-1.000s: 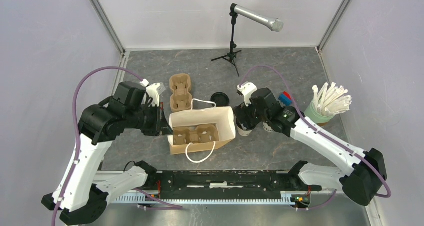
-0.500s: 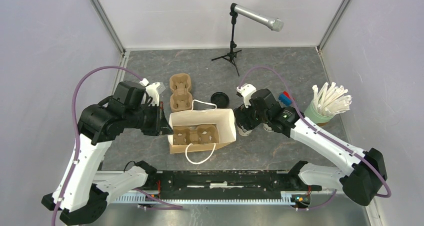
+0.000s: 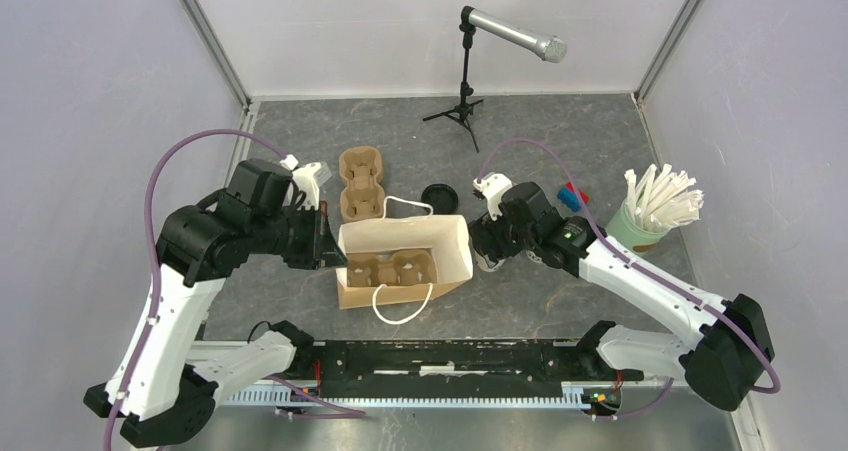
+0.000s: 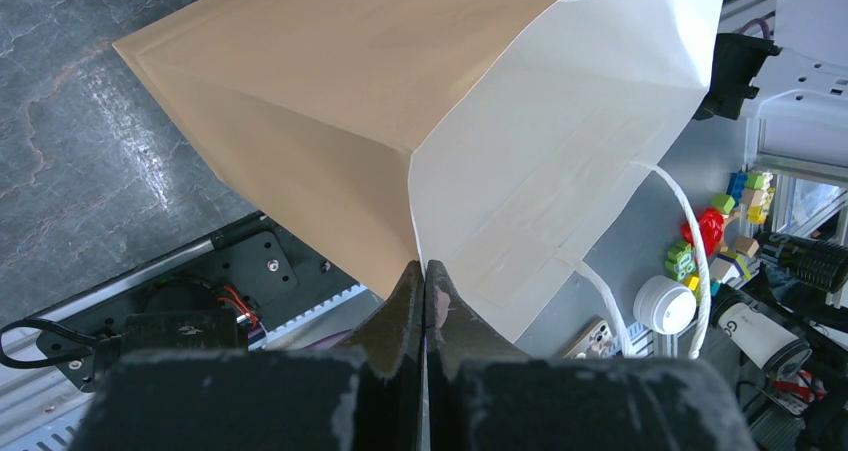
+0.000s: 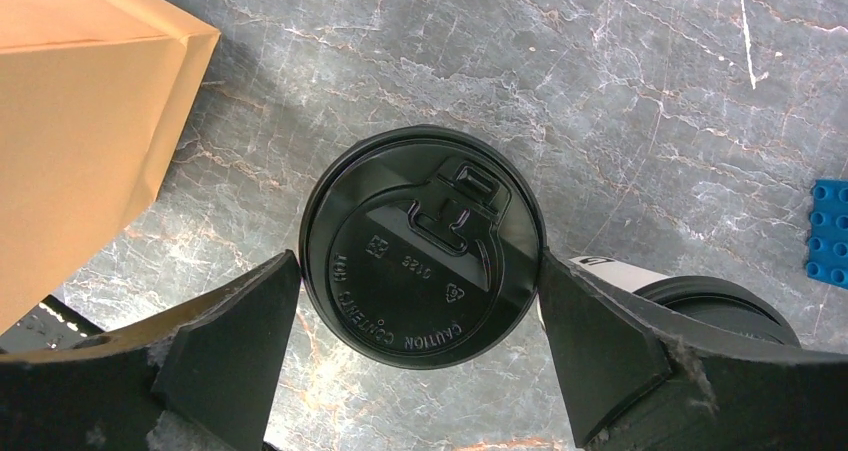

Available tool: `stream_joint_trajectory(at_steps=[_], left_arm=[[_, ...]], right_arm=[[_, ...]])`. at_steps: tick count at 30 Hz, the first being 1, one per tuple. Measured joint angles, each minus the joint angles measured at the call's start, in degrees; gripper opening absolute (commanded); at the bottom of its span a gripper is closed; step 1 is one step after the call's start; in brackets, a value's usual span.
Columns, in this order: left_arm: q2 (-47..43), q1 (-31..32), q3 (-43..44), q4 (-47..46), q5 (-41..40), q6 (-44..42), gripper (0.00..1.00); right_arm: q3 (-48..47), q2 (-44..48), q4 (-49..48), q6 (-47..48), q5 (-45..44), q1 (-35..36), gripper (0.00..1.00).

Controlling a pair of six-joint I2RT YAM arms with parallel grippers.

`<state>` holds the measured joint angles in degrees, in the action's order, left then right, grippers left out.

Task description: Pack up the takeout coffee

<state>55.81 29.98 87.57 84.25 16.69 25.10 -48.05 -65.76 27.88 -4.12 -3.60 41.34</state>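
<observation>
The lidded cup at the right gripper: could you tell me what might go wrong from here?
The right gripper seems to grip the cup by its lid; squeezing there could pop it loose. A second cup sits just behind one finger and could be knocked. The left gripper pinches an edge of the paper bag, which may slip.

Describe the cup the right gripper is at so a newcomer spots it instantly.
Find the open paper bag mid-table. Just to its right, the right gripper brackets a white cup with a black lid. It is the one nearer the bag; a second lidded cup stands just beyond it, outside the fingers.
</observation>
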Motion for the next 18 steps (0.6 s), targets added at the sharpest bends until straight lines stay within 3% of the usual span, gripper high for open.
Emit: stream_joint_trajectory(at_steps=[2,8,15,18], left_arm=[[0.1,0.0,0.0,0.0,0.0,0.0,0.02],[0.1,0.0,0.0,0.0,0.0,0.0,0.02],[0.1,0.0,0.0,0.0,0.0,0.0,0.02],[0.1,0.0,0.0,0.0,0.0,0.0,0.02]], right_arm=[[0.0,0.0,-0.2,0.0,0.0,-0.1,0.98],[0.0,0.0,-0.2,0.0,0.1,-0.2,0.98],[0.0,0.0,-0.3,0.0,0.1,-0.3,0.88],[0.0,-0.1,-0.5,0.0,0.2,-0.3,0.93]])
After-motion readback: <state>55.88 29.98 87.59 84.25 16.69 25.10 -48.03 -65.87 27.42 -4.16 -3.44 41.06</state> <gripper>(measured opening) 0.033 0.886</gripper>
